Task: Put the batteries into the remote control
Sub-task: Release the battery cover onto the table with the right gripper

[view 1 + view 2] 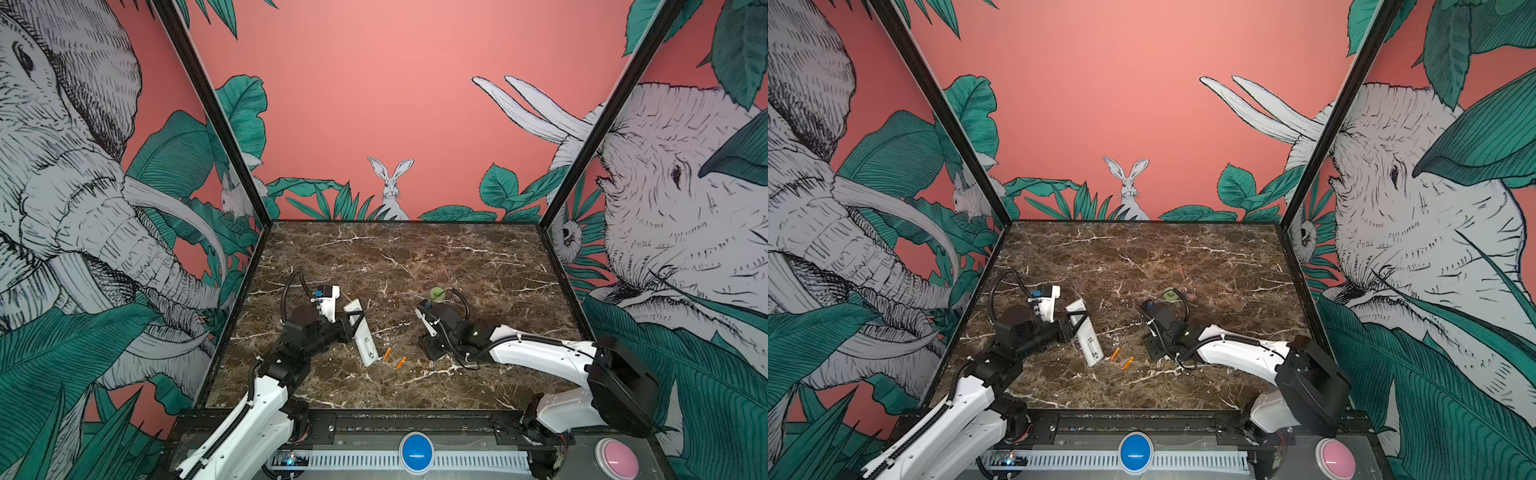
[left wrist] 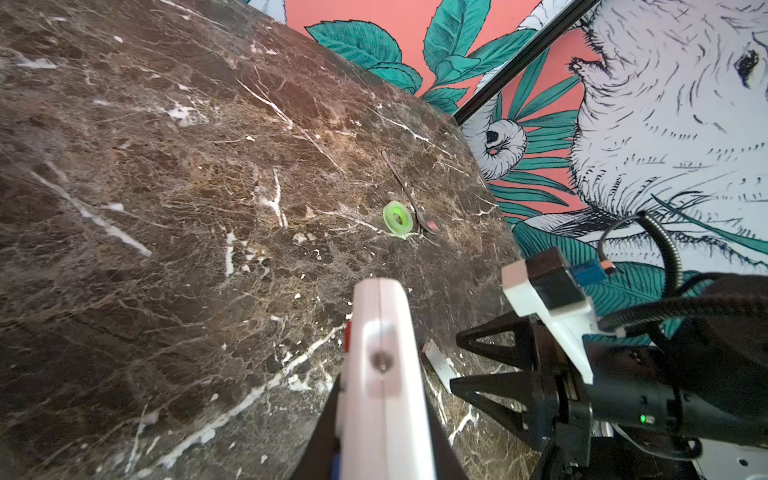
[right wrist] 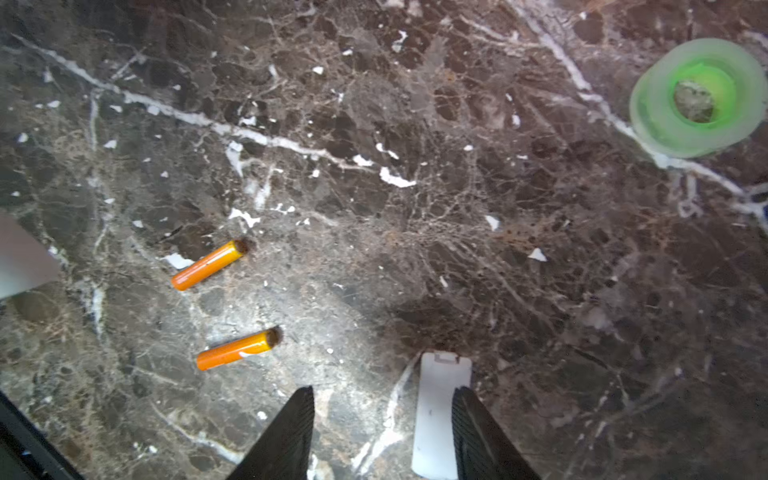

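Low in the centre of both top views, the remote (image 1: 360, 332) stands tilted, its lower end seemingly resting on the marble table (image 1: 415, 257). Our left gripper (image 1: 354, 321) has it pinched across its thickness, clamped tight. Just right of it the two batteries (image 1: 387, 353) lie loose on the stone, near each other but not touching. Our right gripper (image 1: 1154, 349) points down at the table beyond them.

Over to the left wrist: we face the remote's (image 2: 386, 374) end, smooth white plastic with rounded corners and a red button at its edge. Stiff, light and slick, we reckon, so the front and back faces are the place to hold it. A green roll (image 2: 397, 219) sits well off.

Right wrist now: the fingers (image 3: 291, 432) stand half apart, holding nothing. A flat white cover (image 3: 440, 415) lies on the table between them, close against one. The batteries (image 3: 208, 264) are glossy orange cylinders. We judge them rigid, light and liable to roll, best nipped across mid-barrel.
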You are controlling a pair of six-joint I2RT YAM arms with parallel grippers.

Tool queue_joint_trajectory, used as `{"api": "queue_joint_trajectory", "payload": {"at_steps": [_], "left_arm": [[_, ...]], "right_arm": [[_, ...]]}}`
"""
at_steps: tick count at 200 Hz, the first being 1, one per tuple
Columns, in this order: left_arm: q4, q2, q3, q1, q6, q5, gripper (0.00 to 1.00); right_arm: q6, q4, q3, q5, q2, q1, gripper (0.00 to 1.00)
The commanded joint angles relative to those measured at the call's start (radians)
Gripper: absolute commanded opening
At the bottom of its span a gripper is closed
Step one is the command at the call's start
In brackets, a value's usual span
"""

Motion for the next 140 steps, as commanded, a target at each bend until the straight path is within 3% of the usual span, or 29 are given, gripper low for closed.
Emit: {"api": "queue_joint_trajectory", "payload": {"at_steps": [1,94,140], "left_arm": [[-0.019,-0.023,-0.010,0.015,-0.007,-0.008,0.00],[0.007,-0.037,-0.032,0.031,0.021,0.020,0.00],[-0.017,-0.067,-0.031,0.036,0.046,0.038,0.00]], "right_arm": [[0.067,0.035,-0.001,-0.014,-0.012,0.024,0.53],[0.224,-0.012,0.063,0.033,0.052,0.113,0.48],[0.152,-0.047,0.132,-0.005,0.123,0.126,0.47]]}}
